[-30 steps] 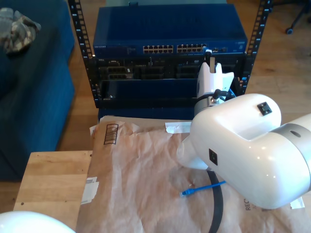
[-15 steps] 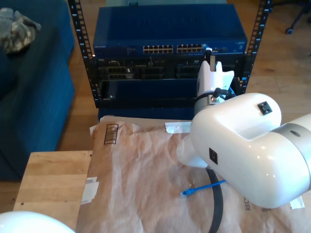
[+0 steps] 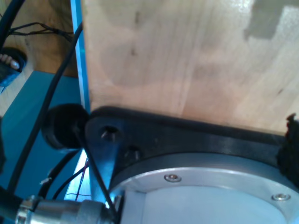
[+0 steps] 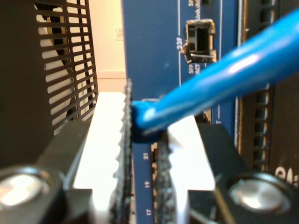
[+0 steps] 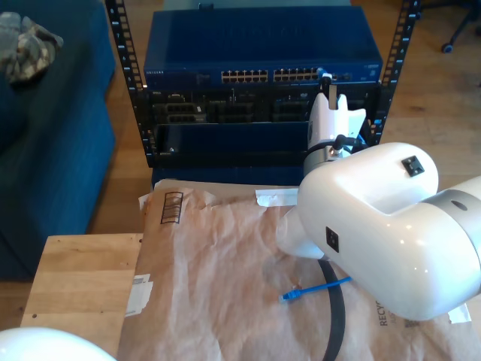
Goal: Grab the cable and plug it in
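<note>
The cable (image 4: 224,70) is thin and bright blue, and it runs slantwise out from between the fingers of my second gripper (image 4: 144,126), which is shut on it close to its end. The gripper is right in front of the blue switch panel (image 4: 154,46), just beside a small open port (image 4: 200,39). In the exterior view my second gripper (image 5: 328,86) points at the right end of the switch's port row (image 5: 270,75). The cable's other end (image 5: 301,292) lies loose on the brown paper, partly hidden behind the white arm. The plug in the jaws is hidden.
The blue switch (image 5: 263,45) sits at the top of a black rack (image 5: 225,135) with darker units below. Brown paper (image 5: 218,271) covers the table, and a wooden board (image 5: 75,286) lies at the exterior view's lower left. A wooden surface (image 3: 187,56), black cables (image 3: 46,107) and a black base plate (image 3: 196,140) appear in the first wrist view.
My second arm has shifted slightly toward the exterior view's right, carrying the gripper tip a little further along the switch face. The loose cable end on the paper barely moved.
</note>
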